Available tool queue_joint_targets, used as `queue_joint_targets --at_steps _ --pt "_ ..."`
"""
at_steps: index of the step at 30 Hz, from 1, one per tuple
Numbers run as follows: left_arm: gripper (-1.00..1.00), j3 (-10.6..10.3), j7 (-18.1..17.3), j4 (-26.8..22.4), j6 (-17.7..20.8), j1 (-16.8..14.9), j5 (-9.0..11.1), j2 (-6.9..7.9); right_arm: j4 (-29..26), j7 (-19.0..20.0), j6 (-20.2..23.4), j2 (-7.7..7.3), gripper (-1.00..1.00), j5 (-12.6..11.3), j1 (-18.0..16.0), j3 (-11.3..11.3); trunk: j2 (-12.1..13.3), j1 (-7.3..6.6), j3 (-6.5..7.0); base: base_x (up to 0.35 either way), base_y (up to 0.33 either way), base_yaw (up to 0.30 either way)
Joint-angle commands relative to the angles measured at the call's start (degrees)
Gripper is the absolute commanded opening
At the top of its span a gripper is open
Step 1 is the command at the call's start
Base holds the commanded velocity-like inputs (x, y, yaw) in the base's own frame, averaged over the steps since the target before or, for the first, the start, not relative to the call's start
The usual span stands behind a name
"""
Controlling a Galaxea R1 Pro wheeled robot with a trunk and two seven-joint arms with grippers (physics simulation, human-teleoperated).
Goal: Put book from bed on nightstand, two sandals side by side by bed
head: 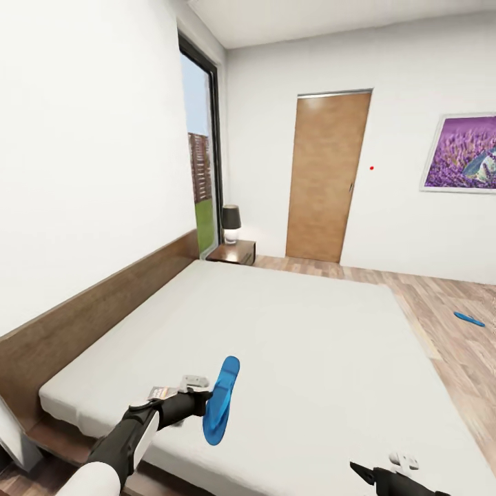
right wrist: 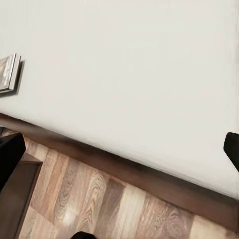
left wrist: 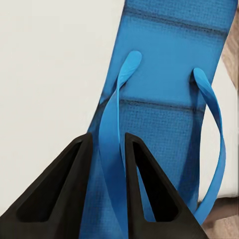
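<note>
- Head view: the left tool holds a blue sandal up over the near part of the bed. The book lies on the mattress just beside the left arm. The second sandal lies on the wood floor, well apart on the bed's far side. A nightstand carrying a lamp stands by the window. The right tool is at the lower edge; it is open.
- Left wrist view: the black fingers are clamped on the sandal's strap.
- Right wrist view: the book rests on the mattress near the bed's edge, above the floor.
</note>
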Motion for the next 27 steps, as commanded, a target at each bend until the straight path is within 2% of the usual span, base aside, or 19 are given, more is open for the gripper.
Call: queue_joint_targets --at_steps 1,27 --pt "-1.00 0.4 -0.2 -0.1 0.4 0.0 -0.4 -0.08 0.0 0.1 0.3 -0.04 1.00 -0.6 -0.1 0.4 -0.1 0.02 -0.03 0.000 0.000 -0.227" --pt "-1.00 0.4 -0.1 0.0 0.4 0.0 -0.4 -0.18 0.0 0.1 0.3 -0.04 1.00 -0.6 -0.1 0.4 -0.1 0.02 1.58 0.000 0.000 -0.231"
